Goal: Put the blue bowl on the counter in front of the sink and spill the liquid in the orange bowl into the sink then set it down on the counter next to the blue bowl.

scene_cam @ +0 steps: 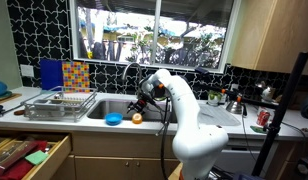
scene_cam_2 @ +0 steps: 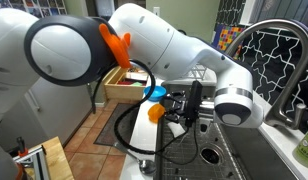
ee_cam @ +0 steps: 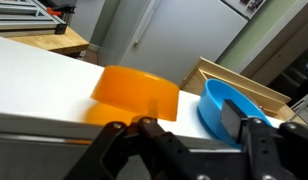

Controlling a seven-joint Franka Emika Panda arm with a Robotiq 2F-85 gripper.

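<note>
The orange bowl (ee_cam: 134, 93) sits on the white counter (ee_cam: 39, 80), with the blue bowl (ee_cam: 222, 105) close beside it. In both exterior views the two bowls stand side by side on the narrow front strip: blue bowl (scene_cam: 114, 120) (scene_cam_2: 155, 93), orange bowl (scene_cam: 137, 118) (scene_cam_2: 156, 113). The strip lies in front of the steel sink (scene_cam: 119, 104). My gripper (ee_cam: 189, 128) is open and empty. It hovers just behind the bowls, over the sink's front edge (scene_cam: 145, 100) (scene_cam_2: 180, 108). One finger pad stands in front of the blue bowl's rim. Whether any liquid is in the orange bowl is hidden.
A wire dish rack (scene_cam: 59, 103) stands on the counter beside the sink. A wooden drawer (scene_cam: 29, 155) (ee_cam: 229, 75) is pulled open below. The steel faucet (scene_cam: 132, 72) rises behind the sink. Bottles and a red can (scene_cam: 261, 118) stand on the far counter.
</note>
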